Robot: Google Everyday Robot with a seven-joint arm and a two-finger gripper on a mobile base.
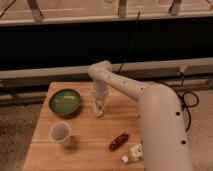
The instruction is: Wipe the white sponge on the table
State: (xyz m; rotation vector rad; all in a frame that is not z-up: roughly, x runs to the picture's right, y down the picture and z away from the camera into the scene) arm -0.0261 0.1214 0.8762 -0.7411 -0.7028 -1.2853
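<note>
table (86,150): light wooden top with plank strips; it carries everything we list below
paper cup (60,133): white, upright near the table's left front, mouth up; its inside is shadowed and we cannot tell the contents
green bowl (65,101): round, upright at the left rear, just behind the cup and apart from it; we see only its glossy green inner surface
white sponge (98,114): a pale shape low against the table just right of the bowl, directly under the gripper; we cannot separate its outline cleanly from the tool above
gripper (98,106): pointing straight down over the table's rear middle, tip at the sponge; it is closed, but whether it is clamped on the sponge we cannot tell
brown object (119,141): small, oblong, reddish-brown, lying at a slant right of centre towards the front
white bottle (133,153): on its side at the front right, partly hidden by the arm
arm (155,117): white, reaching from the lower right up and left across the table to the gripper
</note>
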